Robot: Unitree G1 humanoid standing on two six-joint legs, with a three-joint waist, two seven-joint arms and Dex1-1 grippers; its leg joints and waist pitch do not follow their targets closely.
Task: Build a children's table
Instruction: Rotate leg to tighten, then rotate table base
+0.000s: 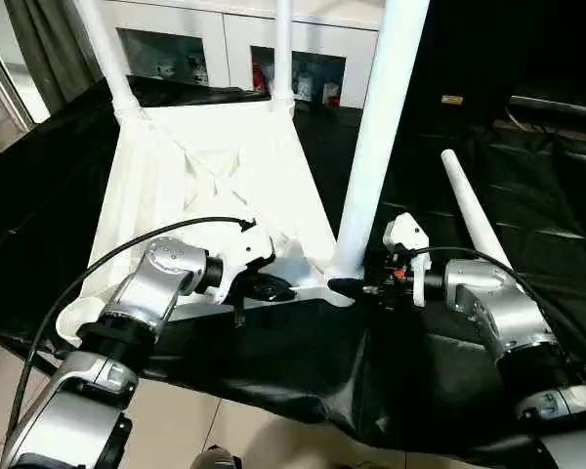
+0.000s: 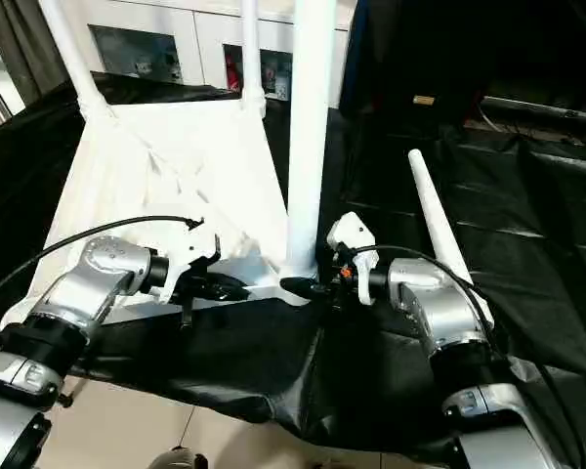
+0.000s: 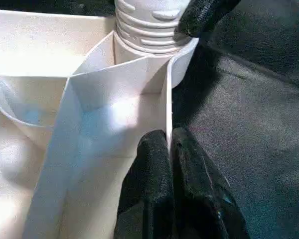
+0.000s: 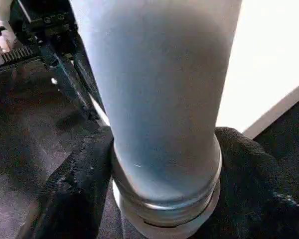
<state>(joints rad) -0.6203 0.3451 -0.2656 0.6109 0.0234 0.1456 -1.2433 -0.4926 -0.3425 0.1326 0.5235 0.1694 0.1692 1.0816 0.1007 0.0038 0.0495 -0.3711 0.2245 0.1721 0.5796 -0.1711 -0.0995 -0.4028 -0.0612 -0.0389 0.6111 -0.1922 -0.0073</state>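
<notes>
Black cloth [image 1: 273, 362] draped over the work surface, wrinkled and glossy, hanging off the near edge. Upside down on that cloth: white plastic table top [image 1: 210, 171], rectangular, ribbed underside up, thin walls crossing between round corner sockets. Three white tube legs upright in sockets: two at the far corners [image 1: 105, 54] [image 1: 283, 49], one thick and close at the near right corner [image 1: 376, 137], ringed with grooves at its base where seated in the socket. Fourth leg [image 1: 474, 210] loose, flat on the cloth to the right of the top, well apart from it. Right gripper [image 1: 356, 286] at the base of the near right leg, black fingers [image 4: 72, 184] spread on either side of the tube, flanking it closely. Left gripper [image 1: 264, 288] at the near edge of the top, fingers [image 3: 154, 174] pressed together, pinching a thin upright rim wall beside that same socket.
</notes>
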